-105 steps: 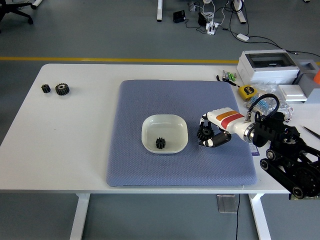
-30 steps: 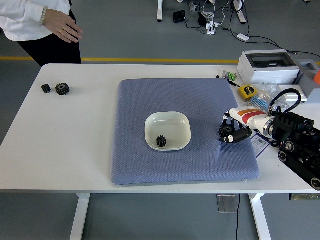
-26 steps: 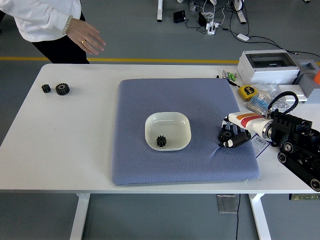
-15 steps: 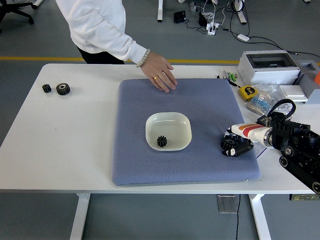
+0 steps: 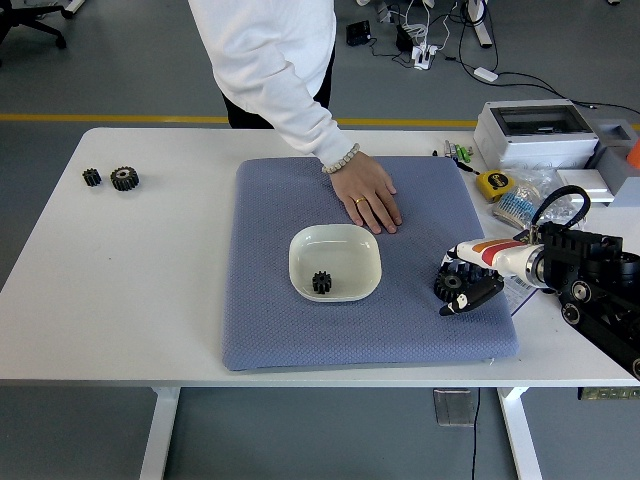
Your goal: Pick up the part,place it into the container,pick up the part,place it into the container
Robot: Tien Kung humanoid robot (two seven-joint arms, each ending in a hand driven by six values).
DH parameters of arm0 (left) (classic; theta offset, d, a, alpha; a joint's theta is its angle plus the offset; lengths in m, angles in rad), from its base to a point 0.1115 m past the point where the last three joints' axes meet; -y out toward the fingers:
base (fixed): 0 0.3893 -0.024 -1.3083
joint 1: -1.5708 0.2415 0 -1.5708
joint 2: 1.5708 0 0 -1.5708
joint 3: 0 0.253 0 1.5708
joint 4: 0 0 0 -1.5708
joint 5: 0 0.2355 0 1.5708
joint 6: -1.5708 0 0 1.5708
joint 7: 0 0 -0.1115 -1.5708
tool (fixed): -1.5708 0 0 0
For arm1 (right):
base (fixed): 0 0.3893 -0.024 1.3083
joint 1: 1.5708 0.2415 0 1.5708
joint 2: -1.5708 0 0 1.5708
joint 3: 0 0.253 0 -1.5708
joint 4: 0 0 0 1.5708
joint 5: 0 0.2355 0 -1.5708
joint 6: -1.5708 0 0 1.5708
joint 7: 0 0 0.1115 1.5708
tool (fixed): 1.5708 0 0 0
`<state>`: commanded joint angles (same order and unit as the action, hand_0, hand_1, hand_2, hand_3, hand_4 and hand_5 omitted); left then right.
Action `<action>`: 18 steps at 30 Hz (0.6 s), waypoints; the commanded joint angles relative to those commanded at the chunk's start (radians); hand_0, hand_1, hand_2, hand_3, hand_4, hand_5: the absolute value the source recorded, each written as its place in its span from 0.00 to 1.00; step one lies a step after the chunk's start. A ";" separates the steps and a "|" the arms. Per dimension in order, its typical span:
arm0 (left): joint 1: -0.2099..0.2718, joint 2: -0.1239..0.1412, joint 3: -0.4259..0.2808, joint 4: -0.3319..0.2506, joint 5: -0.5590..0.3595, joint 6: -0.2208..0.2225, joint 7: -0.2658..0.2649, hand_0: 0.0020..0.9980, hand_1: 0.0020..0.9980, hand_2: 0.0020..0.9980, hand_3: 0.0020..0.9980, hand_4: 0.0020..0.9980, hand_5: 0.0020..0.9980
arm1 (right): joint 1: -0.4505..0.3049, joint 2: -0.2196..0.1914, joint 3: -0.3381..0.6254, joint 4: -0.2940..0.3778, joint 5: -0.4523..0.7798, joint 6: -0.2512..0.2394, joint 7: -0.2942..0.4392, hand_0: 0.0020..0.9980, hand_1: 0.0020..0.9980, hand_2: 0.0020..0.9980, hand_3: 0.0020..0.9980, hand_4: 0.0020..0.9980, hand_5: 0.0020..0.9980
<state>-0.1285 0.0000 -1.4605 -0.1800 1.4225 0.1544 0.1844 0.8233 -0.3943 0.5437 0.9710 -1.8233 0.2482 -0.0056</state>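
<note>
A white bowl (image 5: 350, 250) sits in the middle of the blue-grey mat (image 5: 280, 320) with a small black gear (image 5: 321, 282) inside it. My right hand (image 5: 460, 287) rests low on the mat's right side, its fingers curled around a larger black gear (image 5: 447, 283). At the table's far left lie two more black gears (image 5: 124, 178), one of them small (image 5: 92, 177). A person in a white top leans in from the far side. Their hand (image 5: 368, 196) lies flat on the mat just behind the bowl. My left arm is out of view.
To the right of the mat are a white box (image 5: 535, 130), a yellow tape measure (image 5: 491, 183), markers (image 5: 458, 152) and a plastic bag (image 5: 527, 205). The black right arm (image 5: 595, 285) fills the table's right edge.
The person walked in from the left and laid a hand on the mat behind the bowl. My right hand, still on the gear, drew back right, then shifted slightly left.
</note>
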 joint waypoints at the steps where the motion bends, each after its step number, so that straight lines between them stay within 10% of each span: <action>1: 0.000 0.000 0.000 0.000 0.000 0.000 0.000 0.69 0.68 0.67 0.57 0.62 0.54 | 0.000 0.000 0.003 0.003 -0.001 0.000 -0.001 0.52 0.61 0.83 0.88 1.00 0.54; 18: 0.000 0.000 0.000 0.000 0.000 0.000 0.001 0.69 0.68 0.68 0.57 0.62 0.54 | -0.004 0.001 0.004 -0.012 -0.029 -0.040 0.003 0.44 0.55 0.71 0.78 1.00 0.54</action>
<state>-0.1283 0.0000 -1.4607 -0.1800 1.4226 0.1541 0.1854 0.8195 -0.3932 0.5482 0.9592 -1.8524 0.2081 -0.0030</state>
